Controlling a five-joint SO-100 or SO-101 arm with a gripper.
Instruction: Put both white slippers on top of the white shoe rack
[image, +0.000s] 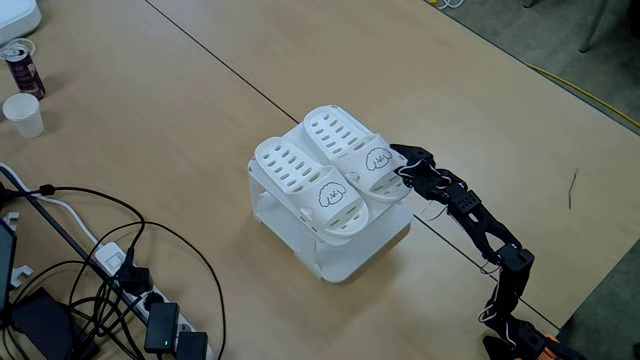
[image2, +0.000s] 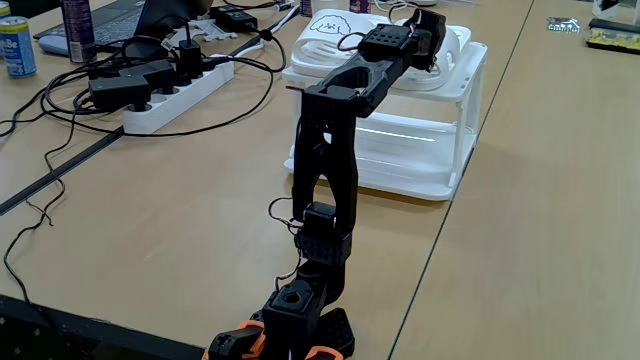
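Both white slippers (image: 325, 170) lie side by side on the flat top of the white shoe rack (image: 345, 262), toes pointing toward the arm's side, cartoon faces uppermost. The slipper nearer the arm (image: 360, 150) rests wholly on the top. The other slipper (image: 305, 185) has its toe end reaching to the rack's front edge and perhaps a little over it. The rack stands on the wooden desk (image: 200, 110), close to a seam between panels.

The claw (image: 402, 168) sits at the toe end of the nearer slipper, touching it or just beside it; in the other fixed view the claw (image2: 432, 30) hangs above the rack's top. Whether its jaws are parted or closed on the toe end cannot be told from either view.

Judged from this layout, placement looks essentially complete, and the risk lies in the retreat. If a jaw is hooked on the toe rim, pulling back would drag that slipper off the edge. A sideways swing could push it into its neighbour, which has little margin at the front. The light rack could also slide on the desk if the arm (image2: 325, 150) brushes it.

Cables and a power strip (image2: 175, 95) lie well apart, away from the arm's likely path.
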